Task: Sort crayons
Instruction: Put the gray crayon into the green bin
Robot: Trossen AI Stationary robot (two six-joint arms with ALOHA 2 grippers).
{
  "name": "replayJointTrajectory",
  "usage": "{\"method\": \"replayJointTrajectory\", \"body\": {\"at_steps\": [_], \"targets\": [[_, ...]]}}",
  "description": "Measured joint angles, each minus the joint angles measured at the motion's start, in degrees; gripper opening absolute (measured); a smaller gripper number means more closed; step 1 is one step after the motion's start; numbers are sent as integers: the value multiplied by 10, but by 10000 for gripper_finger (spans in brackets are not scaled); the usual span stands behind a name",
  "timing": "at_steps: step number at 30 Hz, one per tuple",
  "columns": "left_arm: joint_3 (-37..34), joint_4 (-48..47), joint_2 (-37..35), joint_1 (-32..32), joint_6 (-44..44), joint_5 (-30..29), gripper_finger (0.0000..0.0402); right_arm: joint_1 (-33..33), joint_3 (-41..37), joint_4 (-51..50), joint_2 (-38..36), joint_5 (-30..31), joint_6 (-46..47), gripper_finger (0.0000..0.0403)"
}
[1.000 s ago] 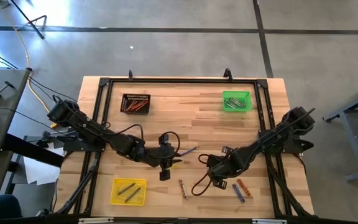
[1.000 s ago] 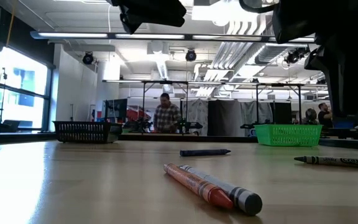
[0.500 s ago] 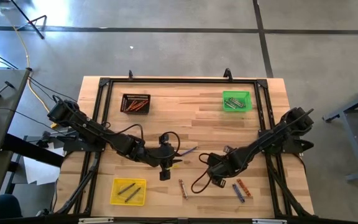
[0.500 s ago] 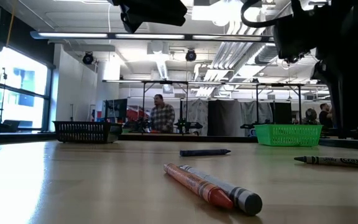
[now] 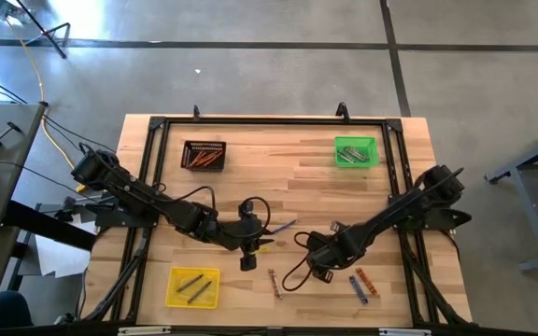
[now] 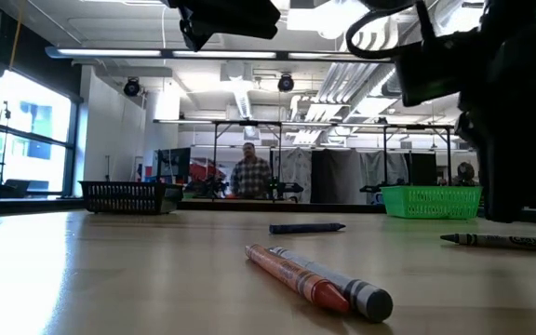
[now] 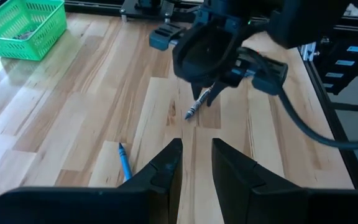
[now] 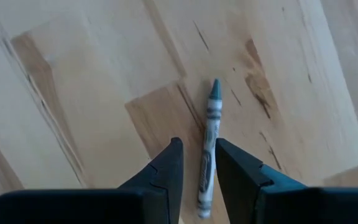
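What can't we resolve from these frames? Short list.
- Black tray contents: high view too small to count the crayons; in the low view its mesh wall hides them.
- Green basket contents: same, too small from above.
- Right end effector: whether it touches the grey-green crayon between its fingers; the crayon's far end is blurred.
- Left end effector: the low view crops it at the top edge.

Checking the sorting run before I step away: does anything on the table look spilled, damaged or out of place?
Nothing spilled or damaged. Loose crayons lie on the wooden table, unsorted, while three trays sit upright.
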Motion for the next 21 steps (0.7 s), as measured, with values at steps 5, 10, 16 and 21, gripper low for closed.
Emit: {"method": "replayJointTrajectory", "body": {"at_steps": [5, 10, 16, 21], "targets": [[0, -3, 0, 0, 11, 1, 72, -13, 0, 10, 4, 0, -11, 87], [0, -4, 0, 0, 20, 1, 72, -25, 0, 3, 4, 1, -39, 87], [0, -4, 0, 0, 20, 1, 72, -27, 0, -18, 4, -5, -27, 87], [0, -4, 0, 0, 20, 2, 72, -18, -1, -18, 4, -11, -14, 87]]}}
